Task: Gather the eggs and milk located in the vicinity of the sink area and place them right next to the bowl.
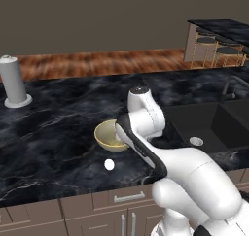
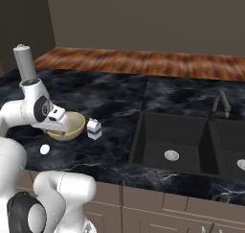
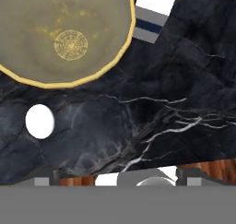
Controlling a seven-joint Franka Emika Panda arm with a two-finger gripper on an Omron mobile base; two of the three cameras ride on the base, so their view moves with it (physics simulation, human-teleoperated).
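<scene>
The tan-gold bowl (image 1: 108,138) (image 2: 72,125) (image 3: 64,34) sits on the black marble counter. A white egg (image 1: 109,164) (image 2: 45,149) (image 3: 40,121) lies just in front of it, apart from its rim. The milk (image 2: 94,129) (image 3: 154,13), a small white carton with blue bands, stands upright close beside the bowl on the sink side. My gripper (image 2: 54,126) (image 3: 117,174) hangs above the counter at the bowl's near edge, pointing down. It is open with its fingertips wide apart and nothing between them.
The black sink (image 1: 209,123) (image 2: 172,141) with its dark tap (image 1: 228,87) (image 2: 221,105) lies to the right. A tall grey cylinder (image 1: 13,82) (image 2: 25,62) stands at the back left. The counter's front edge runs just below the egg.
</scene>
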